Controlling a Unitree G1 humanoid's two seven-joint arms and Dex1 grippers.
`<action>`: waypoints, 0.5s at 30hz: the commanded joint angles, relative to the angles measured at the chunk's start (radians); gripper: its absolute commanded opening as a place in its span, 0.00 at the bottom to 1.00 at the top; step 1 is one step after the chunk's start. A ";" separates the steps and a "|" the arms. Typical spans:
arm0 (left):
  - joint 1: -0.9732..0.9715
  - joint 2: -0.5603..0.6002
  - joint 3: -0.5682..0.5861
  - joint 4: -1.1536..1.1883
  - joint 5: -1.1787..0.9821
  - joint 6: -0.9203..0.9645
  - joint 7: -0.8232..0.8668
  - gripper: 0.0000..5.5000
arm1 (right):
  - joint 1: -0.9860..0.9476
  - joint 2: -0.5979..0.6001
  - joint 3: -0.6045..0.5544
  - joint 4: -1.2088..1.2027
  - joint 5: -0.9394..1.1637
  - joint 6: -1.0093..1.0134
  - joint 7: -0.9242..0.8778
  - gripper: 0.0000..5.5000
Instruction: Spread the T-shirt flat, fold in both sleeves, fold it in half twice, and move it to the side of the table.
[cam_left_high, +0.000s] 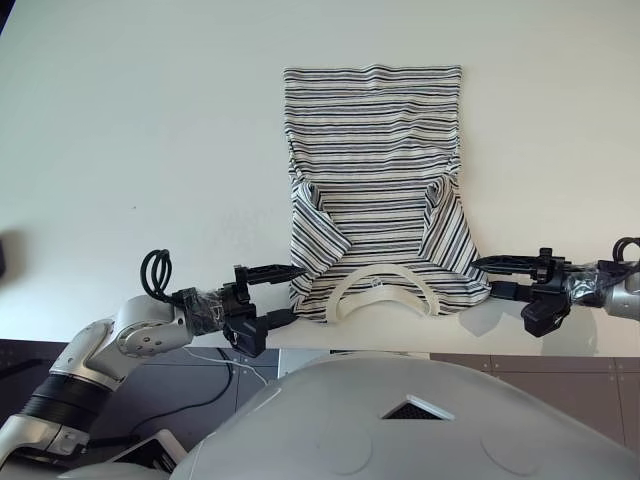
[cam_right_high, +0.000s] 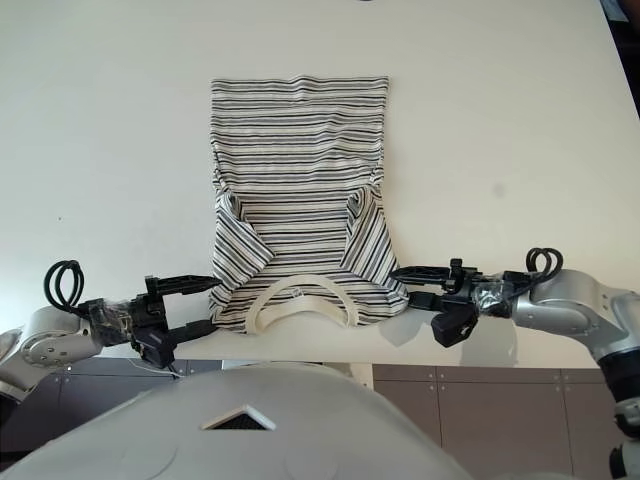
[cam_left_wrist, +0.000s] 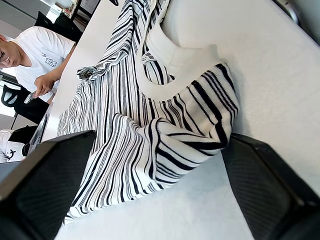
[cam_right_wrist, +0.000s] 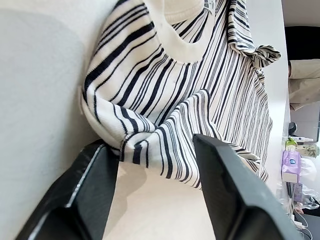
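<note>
The black-and-white striped T-shirt (cam_left_high: 375, 180) lies on the white table (cam_left_high: 120, 150) with both sleeves folded in over the body. Its white collar (cam_left_high: 380, 290) sits at the near edge. My left gripper (cam_left_high: 285, 294) is open at the shirt's near left shoulder corner, which lies between its fingers (cam_left_wrist: 45, 185) in the left wrist view. At the near right shoulder corner my right gripper (cam_left_high: 483, 278) is open too. In the right wrist view its fingers (cam_right_wrist: 235, 185) flank the bunched striped corner (cam_right_wrist: 145, 140).
The table's front edge (cam_left_high: 400, 350) runs just under both grippers. White tabletop stretches wide to the left and right of the shirt and beyond its far hem (cam_left_high: 372, 72).
</note>
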 joint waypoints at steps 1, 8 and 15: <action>-0.002 -0.002 -0.062 0.106 0.182 0.076 -0.064 0.66 | 0.008 0.024 0.029 0.020 -0.060 0.023 0.025 0.33; -0.012 0.008 -0.074 0.118 0.153 0.086 -0.065 0.47 | 0.007 0.031 0.037 0.015 -0.059 0.035 0.026 0.13; -0.013 0.008 -0.066 0.139 0.115 0.114 -0.060 0.26 | 0.004 0.042 0.044 0.006 -0.059 0.052 0.025 0.02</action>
